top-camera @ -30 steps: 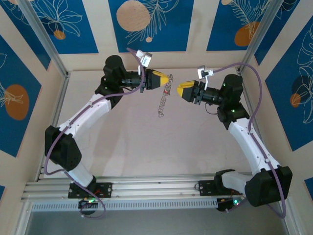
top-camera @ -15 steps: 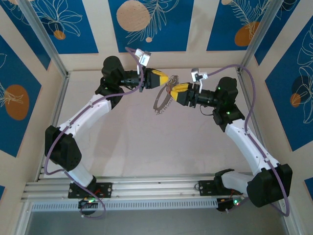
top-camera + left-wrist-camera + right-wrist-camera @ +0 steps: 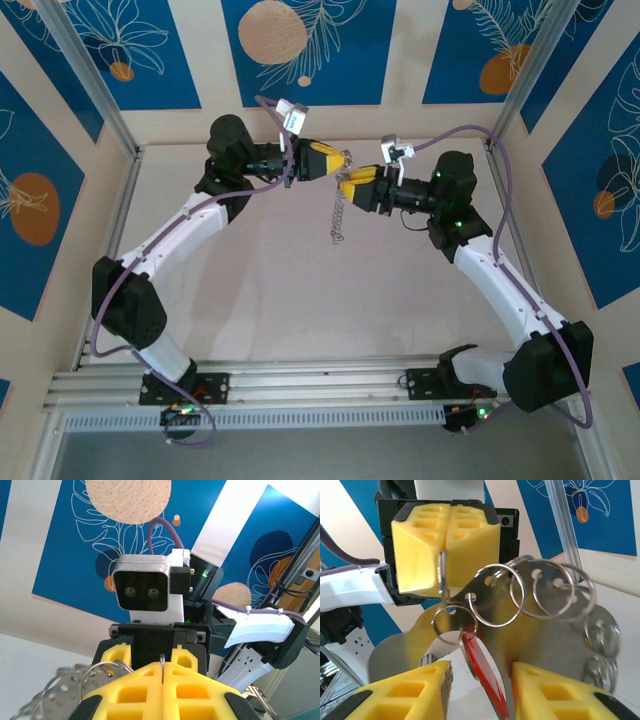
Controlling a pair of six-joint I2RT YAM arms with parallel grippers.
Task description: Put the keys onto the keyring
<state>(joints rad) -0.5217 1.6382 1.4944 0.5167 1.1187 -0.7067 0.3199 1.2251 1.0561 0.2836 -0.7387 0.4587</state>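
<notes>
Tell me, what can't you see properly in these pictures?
- Red key: its bottom end runs off the lower edge, right wrist view.
- Keyring: blurry and cut by the corner in the left wrist view; too small from the top camera to count rings.
- Its pinched bit: hidden inside the shut left hand, both wrist views.

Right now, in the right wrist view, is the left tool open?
No, the left tool has its yellow fingers pressed together on a thin ring.
</notes>
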